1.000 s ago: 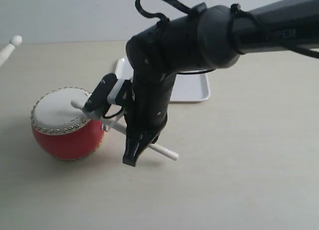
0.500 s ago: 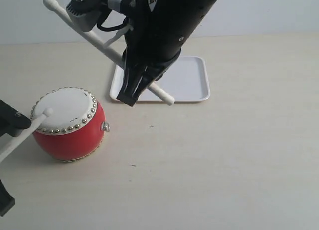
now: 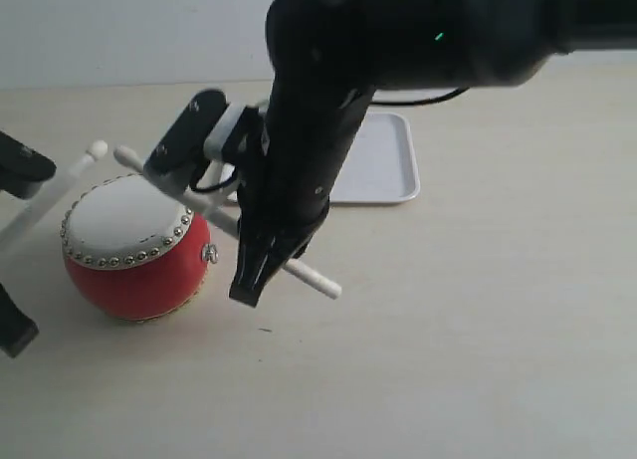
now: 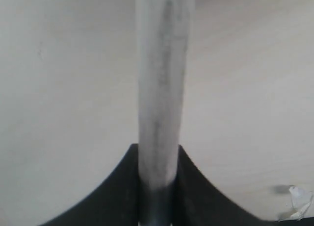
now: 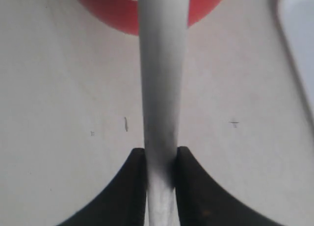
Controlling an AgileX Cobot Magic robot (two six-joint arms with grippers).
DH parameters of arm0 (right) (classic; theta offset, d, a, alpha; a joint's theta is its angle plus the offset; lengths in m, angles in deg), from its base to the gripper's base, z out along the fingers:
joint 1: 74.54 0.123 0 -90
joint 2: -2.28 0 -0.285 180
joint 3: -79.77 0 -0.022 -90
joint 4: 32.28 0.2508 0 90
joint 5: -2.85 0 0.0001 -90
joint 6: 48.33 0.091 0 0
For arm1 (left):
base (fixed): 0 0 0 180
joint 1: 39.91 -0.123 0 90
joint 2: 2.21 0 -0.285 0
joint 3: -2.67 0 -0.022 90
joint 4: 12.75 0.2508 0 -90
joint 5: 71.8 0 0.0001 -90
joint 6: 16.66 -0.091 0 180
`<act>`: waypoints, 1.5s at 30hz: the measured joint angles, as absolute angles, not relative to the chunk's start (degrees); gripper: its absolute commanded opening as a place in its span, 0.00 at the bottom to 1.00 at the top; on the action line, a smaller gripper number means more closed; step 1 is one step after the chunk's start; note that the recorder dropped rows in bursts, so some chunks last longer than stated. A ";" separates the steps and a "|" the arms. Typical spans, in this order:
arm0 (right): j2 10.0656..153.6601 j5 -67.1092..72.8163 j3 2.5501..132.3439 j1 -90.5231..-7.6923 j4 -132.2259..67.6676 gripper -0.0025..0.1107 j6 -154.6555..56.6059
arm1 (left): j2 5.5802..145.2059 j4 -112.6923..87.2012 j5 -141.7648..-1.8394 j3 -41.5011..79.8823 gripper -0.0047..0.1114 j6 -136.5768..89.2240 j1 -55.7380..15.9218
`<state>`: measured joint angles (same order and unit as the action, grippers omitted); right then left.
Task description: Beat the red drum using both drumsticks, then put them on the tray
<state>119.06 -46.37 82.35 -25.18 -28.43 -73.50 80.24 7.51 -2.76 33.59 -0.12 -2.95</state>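
Much of the tray (image 3: 386, 165) hides behind one arm (image 3: 323, 111).

a pale beige tabletop (image 3: 478, 330) with tiny dark specks (image 3: 264, 330) meets a plain grey-white wall (image 3: 119, 31) behind

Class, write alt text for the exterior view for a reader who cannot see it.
The right pincer grips a pale drumstick slanted over a red drum on a beige table. A second drumstick reaches in from the left edge, its tip raised near the drum; a white tray lies behind.
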 measured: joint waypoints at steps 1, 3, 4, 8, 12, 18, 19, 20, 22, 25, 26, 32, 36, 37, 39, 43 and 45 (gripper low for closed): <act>121.17 -46.09 82.35 -25.18 -27.85 0.02 -74.27 | 78.79 7.64 -2.76 32.97 0.04 -0.12 -2.95; 125.56 -45.98 82.35 -25.18 -27.49 0.02 -75.44 | 75.88 7.78 -2.76 31.86 0.04 -0.12 -2.95; 127.25 -46.12 82.63 -25.18 -27.64 0.02 -75.58 | 74.52 7.87 -2.76 31.36 0.04 -0.12 -2.95; 129.92 -49.01 85.94 -25.18 -28.54 0.02 -74.55 | 71.11 8.09 -2.29 30.75 0.04 -0.95 -2.95; 128.12 -51.47 86.78 -25.18 -28.90 0.02 -73.52 | 71.13 8.09 -2.05 31.65 0.04 -1.20 -2.95; 118.02 -52.72 87.27 -25.18 -28.90 0.02 -73.25 | 78.89 8.09 -1.82 37.93 0.04 -0.68 -2.95; 116.24 -52.72 87.37 -25.18 -28.90 0.02 -73.25 | 80.93 8.09 -1.82 38.79 0.04 -0.20 -2.95; 114.61 -52.72 87.39 -25.18 -28.90 0.02 -73.12 | 83.04 8.09 -1.82 39.39 0.04 0.20 -2.95; 112.16 -52.72 87.39 -25.18 -28.90 0.02 -73.12 | 86.97 8.09 -1.82 39.78 0.04 0.72 -2.95; 109.90 -52.72 87.39 -25.18 -28.90 0.02 -73.12 | 90.58 8.09 -1.94 39.87 0.04 1.25 -2.95; 109.70 -52.72 87.39 -25.18 -28.90 0.02 -73.12 | 91.17 8.22 -2.05 39.90 0.04 1.34 -2.95; 112.82 -52.58 87.39 -25.18 -28.10 0.02 -73.57 | 88.72 8.51 -1.94 37.42 0.04 1.47 -2.95; 119.33 -52.46 87.39 -25.18 -28.10 0.02 -75.87 | 81.95 8.51 -2.05 33.48 0.04 1.47 -2.95; 120.79 -52.36 87.39 -25.18 -28.10 0.02 -76.21 | 80.48 8.51 -1.99 32.84 0.04 1.47 -2.95; 124.29 -52.63 87.39 -25.18 -28.57 0.02 -76.91 | 77.02 8.51 -2.10 31.73 0.04 0.52 -2.95; 129.26 -56.31 89.42 -25.18 -30.50 0.02 -77.49 | 72.36 8.53 -2.08 30.90 0.04 -0.83 -2.95; 130.52 -58.22 91.50 -25.18 -30.87 0.02 -77.49 | 71.40 8.65 -1.88 30.85 0.04 -1.02 -2.95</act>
<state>130.52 -58.22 91.50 -25.18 -30.87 -77.49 71.40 8.65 -1.88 30.85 -1.02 -2.95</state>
